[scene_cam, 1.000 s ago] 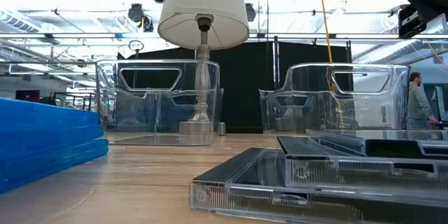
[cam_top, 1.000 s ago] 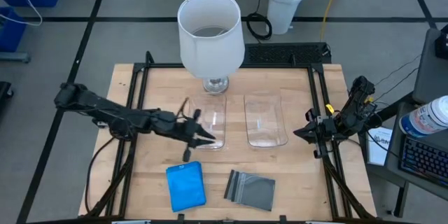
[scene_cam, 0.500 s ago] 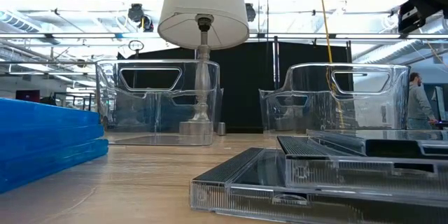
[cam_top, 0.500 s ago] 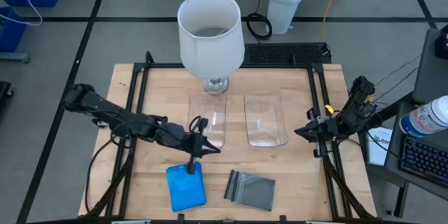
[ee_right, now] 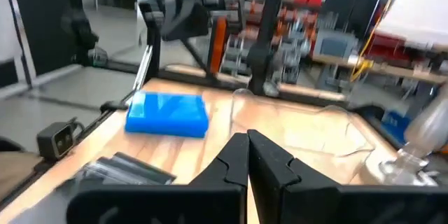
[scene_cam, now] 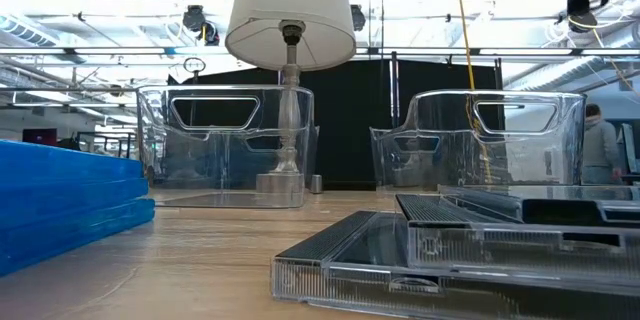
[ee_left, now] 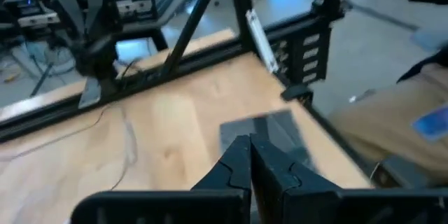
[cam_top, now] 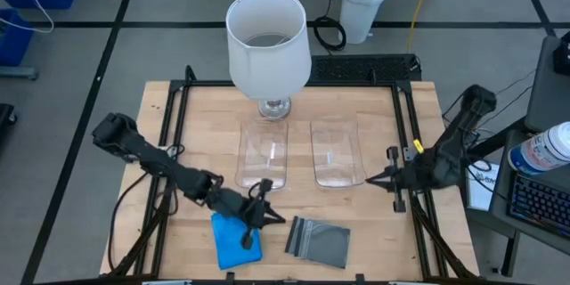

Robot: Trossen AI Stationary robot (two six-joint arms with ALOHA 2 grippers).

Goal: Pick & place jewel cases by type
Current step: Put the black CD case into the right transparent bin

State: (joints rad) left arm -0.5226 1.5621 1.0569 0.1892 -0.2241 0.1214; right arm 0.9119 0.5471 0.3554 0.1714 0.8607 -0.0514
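Note:
A stack of bright blue jewel cases (cam_top: pixel 233 240) lies near the table's near edge, with a stack of smoky grey jewel cases to its right. My left gripper (cam_top: pixel 269 217) hovers shut above the blue stack's far right corner, pointing toward the grey stack (ee_left: pixel 260 130). It touches neither stack. My right gripper (cam_top: pixel 376 178) hangs shut at the table's right edge with nothing in it. In the right wrist view, the blue stack (ee_right: pixel 168 115) and the grey stack (ee_right: pixel 127 171) lie beyond that gripper (ee_right: pixel 246 143).
Two clear trays (cam_top: pixel 264 154) (cam_top: pixel 337 154) stand side by side at mid-table. A white-shaded lamp (cam_top: pixel 267 40) stands behind the left tray. A black frame rail (cam_top: pixel 403 134) runs along the table's edges. Bare wood lies left of the blue stack.
My left gripper has swung from beside the left tray toward the table's near edge and now hangs over the blue stack's far right corner, rolled a little. My right arm has lifted its elbow and its gripper has risen a little at the right edge. The cases have kept still.

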